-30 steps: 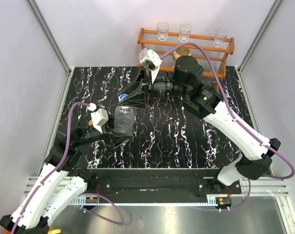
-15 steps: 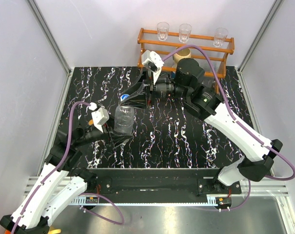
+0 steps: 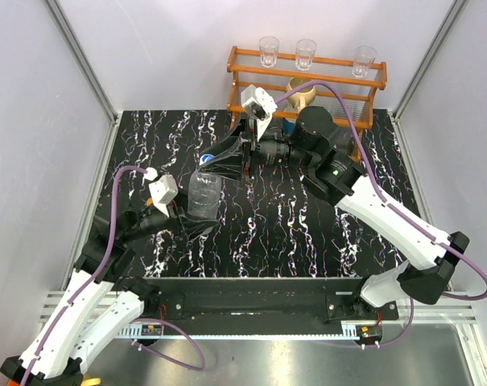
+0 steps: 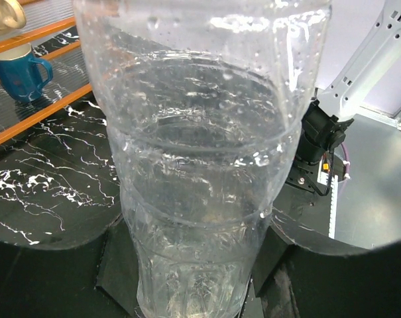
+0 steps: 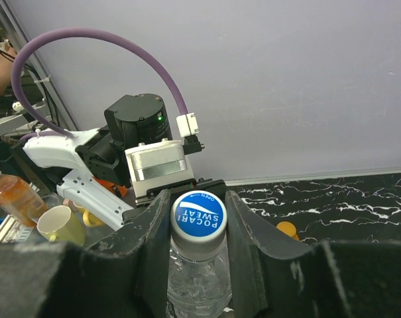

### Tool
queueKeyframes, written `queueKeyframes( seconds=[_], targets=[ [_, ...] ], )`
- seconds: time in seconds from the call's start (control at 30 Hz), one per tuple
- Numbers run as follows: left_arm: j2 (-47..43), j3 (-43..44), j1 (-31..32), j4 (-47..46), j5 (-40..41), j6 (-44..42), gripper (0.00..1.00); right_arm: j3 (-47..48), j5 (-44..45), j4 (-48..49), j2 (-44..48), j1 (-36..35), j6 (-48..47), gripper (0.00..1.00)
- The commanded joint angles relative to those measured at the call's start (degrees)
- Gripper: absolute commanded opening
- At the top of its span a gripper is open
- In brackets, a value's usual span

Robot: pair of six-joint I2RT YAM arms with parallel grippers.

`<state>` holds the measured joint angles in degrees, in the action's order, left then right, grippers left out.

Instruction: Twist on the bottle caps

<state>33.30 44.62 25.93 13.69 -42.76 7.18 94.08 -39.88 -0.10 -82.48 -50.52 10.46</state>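
The clear ribbed bottle (image 3: 204, 197) is held upright above the table's left middle. My left gripper (image 3: 196, 219) is shut on its lower body; in the left wrist view the bottle (image 4: 200, 152) fills the frame between the black fingers (image 4: 114, 258). The blue cap with white lettering (image 5: 198, 215) sits on the bottle's neck. My right gripper (image 5: 198, 225) is shut on it, with a finger (image 5: 147, 245) touching each side. From above the cap (image 3: 206, 158) shows beside the right gripper (image 3: 219, 163). The orange cap (image 5: 287, 230) lies on the table beyond. The short orange bottle is out of view on the table.
A wooden rack (image 3: 307, 76) at the back holds three clear glasses on top and a tan mug (image 3: 301, 90). A blue mug (image 4: 18, 73) stands by the rack's rails. A bottle of orange liquid (image 5: 8, 197) shows at the right wrist view's far left edge, beyond the left arm.
My right wrist has turned about the cap and its forearm has swung slightly right. The bottle and my left gripper have stayed in place.
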Motion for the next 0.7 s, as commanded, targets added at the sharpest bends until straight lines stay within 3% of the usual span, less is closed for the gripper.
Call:
queueKeyframes(
  seconds=[0.0,0.27,0.5,0.67],
  targets=[
    [-1.1,1.5,-1.6,-8.7,7.5,3.0,0.45,-2.1,-1.7,-0.4,0.9,-0.3,4.4,0.00],
    [-1.1,1.7,-1.7,-7.5,16.9,1.1,0.41,-0.9,10.7,-5.1,-1.5,-4.7,3.8,0.00],
    [-0.4,2.7,-1.7,-4.9,29.1,-1.6,0.40,7.0,35.9,-18.0,-5.8,-10.6,1.8,0.00],
    [0.2,2.9,-1.8,-3.7,33.4,-3.4,0.39,14.0,46.6,-25.0,-10.5,-14.9,-1.7,0.00]
  ],
)
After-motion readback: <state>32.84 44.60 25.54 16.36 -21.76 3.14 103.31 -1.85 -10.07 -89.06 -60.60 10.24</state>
